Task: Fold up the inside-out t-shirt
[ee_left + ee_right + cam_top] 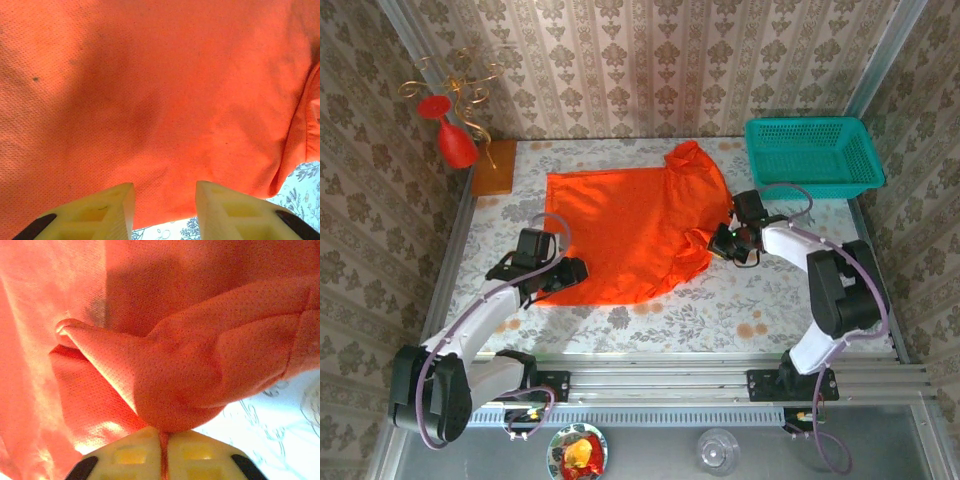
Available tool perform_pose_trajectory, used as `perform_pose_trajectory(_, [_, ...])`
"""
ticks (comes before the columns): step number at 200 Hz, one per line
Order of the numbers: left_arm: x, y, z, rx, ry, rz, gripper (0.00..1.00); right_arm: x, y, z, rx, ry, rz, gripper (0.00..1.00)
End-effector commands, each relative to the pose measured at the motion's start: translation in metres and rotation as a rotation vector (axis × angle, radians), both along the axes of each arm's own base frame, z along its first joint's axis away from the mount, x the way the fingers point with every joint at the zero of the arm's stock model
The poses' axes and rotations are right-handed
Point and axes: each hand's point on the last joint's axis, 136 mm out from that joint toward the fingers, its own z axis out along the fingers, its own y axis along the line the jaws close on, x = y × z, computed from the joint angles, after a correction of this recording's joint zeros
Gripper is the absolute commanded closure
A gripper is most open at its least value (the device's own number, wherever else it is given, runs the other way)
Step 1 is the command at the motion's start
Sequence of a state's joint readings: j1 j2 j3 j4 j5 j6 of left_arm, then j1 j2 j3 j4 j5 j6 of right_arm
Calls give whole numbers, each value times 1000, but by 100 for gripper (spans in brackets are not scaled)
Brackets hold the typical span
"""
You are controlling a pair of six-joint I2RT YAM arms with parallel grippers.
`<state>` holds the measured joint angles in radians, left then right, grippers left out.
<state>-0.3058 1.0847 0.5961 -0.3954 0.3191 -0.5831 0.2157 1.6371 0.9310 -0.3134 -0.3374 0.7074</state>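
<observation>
step: gripping near edge, probably
right gripper [162, 436]: clamped on t-shirt [625, 225] sleeve, 4 o'clock
left gripper [165, 202]: fingers apart, hem, 7 o'clock
next: left stays near hem; right draws sleeve outward

One orange t-shirt [630, 235], one floral table [770, 300]. Two robot arms, the left arm [480, 320] and the right arm [840, 285], and two grippers, the left gripper [580, 270] and the right gripper [717, 243]. Also counted: one teal basket [807, 122], one red goblet [450, 135], one wooden block [494, 168], one gold wire stand [470, 75], one bowl [577, 452], one clear glass [718, 450].
</observation>
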Motion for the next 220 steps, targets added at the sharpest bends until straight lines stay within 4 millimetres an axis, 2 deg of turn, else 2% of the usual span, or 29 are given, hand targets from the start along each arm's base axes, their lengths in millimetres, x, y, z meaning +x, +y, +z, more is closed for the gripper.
perform_pose_trajectory(1, [-3,2,2,-1,0,-19,62,-26,-13,13,-43,15,-14,93])
perform_pose_trajectory(25, [2,4,5,1,-7,-21,62,-59,-25,17,-79,48,-17,92])
perform_pose_trajectory(31, [3,5,5,1,-7,-20,62,-65,-28,26,-84,23,-20,91])
perform_pose_trajectory(65, [6,8,-1,2,9,-21,62,-120,-51,23,-151,68,-59,88])
perform_pose_trajectory(82, [8,8,-5,-2,22,-27,62,-139,-56,18,-148,73,-78,92])
perform_pose_trajectory(89, [9,8,-7,-3,26,-29,62,-144,-57,15,-142,77,-88,86])
perform_pose_trajectory(98, [11,6,-8,-8,31,-34,62,-148,-56,13,-125,76,-98,69])
perform_pose_trajectory(104, [12,5,-9,-13,35,-37,62,-151,-56,11,-116,78,-105,65])
perform_pose_trajectory(109, [13,4,-10,-17,38,-41,62,-152,-55,10,-109,80,-108,68])
perform_pose_trajectory(127, [17,-1,-11,-31,50,-58,62,-156,-54,8,-96,88,-113,92])
perform_pose_trajectory(138, [19,-3,-12,-39,56,-65,62,-158,-55,7,-103,91,-114,100])
perform_pose_trajectory(160, [27,-14,-11,-67,50,-95,62,-159,-56,7,-105,94,-119,100])
perform_pose_trajectory(185, [38,-38,-9,-73,46,-165,63,-159,-56,6,-120,104,-105,100])
perform_pose_trajectory(200, [46,-60,-10,-83,46,-220,64,-159,-58,1,-146,122,-95,79])
perform_pose_trajectory(209, [51,-72,-15,-83,53,-243,65,-161,-61,-1,-176,148,-87,72])
perform_pose_trajectory(220, [58,-81,-23,-76,71,-251,66,-162,-68,-3,-231,165,-83,72])
